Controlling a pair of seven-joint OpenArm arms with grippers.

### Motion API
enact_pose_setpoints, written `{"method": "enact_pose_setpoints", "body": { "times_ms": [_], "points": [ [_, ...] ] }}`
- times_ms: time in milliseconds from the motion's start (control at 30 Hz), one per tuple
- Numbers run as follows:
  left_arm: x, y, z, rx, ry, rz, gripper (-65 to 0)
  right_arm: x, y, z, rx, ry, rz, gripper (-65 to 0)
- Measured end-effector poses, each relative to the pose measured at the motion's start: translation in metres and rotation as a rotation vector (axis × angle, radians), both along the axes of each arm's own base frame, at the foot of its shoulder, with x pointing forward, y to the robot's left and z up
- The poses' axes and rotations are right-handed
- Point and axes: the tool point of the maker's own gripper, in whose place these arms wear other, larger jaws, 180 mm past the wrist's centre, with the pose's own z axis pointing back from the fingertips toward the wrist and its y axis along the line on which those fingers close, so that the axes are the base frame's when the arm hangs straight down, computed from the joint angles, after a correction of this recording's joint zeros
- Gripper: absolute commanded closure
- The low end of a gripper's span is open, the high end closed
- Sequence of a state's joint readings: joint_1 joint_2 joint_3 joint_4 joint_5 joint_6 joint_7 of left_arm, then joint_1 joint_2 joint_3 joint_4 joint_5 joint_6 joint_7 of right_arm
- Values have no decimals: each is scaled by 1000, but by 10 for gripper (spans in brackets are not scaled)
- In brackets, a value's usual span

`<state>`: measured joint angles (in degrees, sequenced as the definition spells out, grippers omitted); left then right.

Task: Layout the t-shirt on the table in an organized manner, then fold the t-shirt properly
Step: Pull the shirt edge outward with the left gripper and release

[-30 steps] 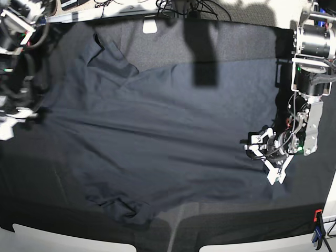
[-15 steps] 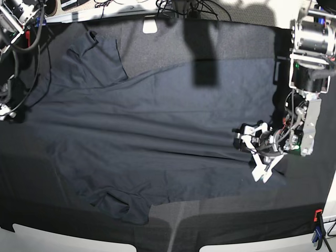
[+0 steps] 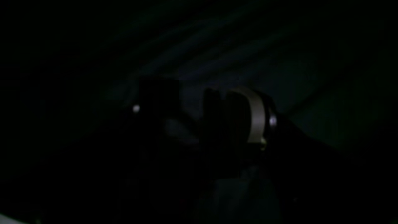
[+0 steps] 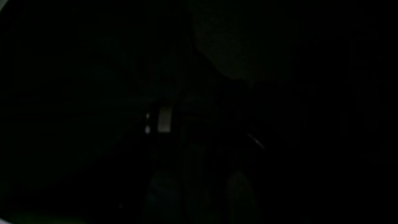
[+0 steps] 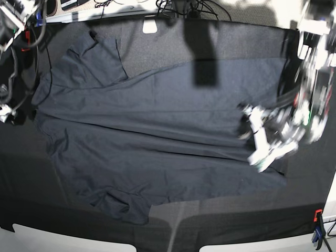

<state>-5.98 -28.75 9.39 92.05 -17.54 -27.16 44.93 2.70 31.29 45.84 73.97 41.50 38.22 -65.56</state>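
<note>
One t-shirt [image 5: 157,136] lies spread across the middle of the table [image 5: 252,37]. One blurred left pincer [image 5: 262,142] sits over its right edge, grip unclear. The right pincer is unreadable in its dark view.

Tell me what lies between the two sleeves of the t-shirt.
In the base view, only the t-shirt itself: its wrinkled body spans from the far sleeve to the near sleeve. Nothing else rests on that stretch.
</note>
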Motion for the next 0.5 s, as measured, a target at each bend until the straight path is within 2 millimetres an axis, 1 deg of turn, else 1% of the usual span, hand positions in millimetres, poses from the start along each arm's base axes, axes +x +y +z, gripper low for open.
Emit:
{"method": "enact_pose_setpoints", "body": {
  "times_ms": [200,267,367,500],
  "points": [
    [-46,16,12,171,-72,-25,-328,-28,10,15,-161,27,86,-227],
    [-68,26,7,243,-64,-45,-329,-39,16,18,-208,41,119,-227],
    [-103,47,-8,347,-10,-49,-328,-52,25,24,-270,60,171,-227],
    [-136,69,-19,479,10,-74,-328,-58,40,39,-348,47,237,-227]
  ]
}}
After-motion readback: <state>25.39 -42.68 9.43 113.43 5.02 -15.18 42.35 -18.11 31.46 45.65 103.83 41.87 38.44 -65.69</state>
